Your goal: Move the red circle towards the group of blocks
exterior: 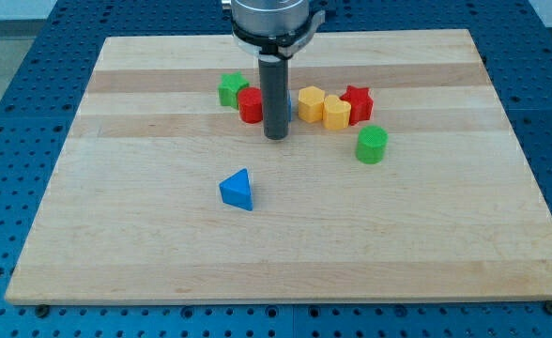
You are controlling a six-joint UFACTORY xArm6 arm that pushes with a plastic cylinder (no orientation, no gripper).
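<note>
My tip rests on the wooden table just to the view's right of the red circle, which sits in the upper middle of the board touching a green block of uncertain shape on its upper left. There is no pincer on this arm, only the dark rod, so nothing opens or closes. To the rod's right lie two yellow blocks, side by side, a red star behind them, and a green cylinder a little lower; a sliver of blue shows behind the rod, too hidden to name. A blue triangle lies well apart toward the view's bottom. The push appears far along, with the red circle already near the cluster. If the yellow and red group is the goal, the tip stands on the wrong side and would need to circle round to the circle's left before nudging rightward. Open wood below and to the left gives room for that detour; the table's top edge is not far behind the row.
</note>
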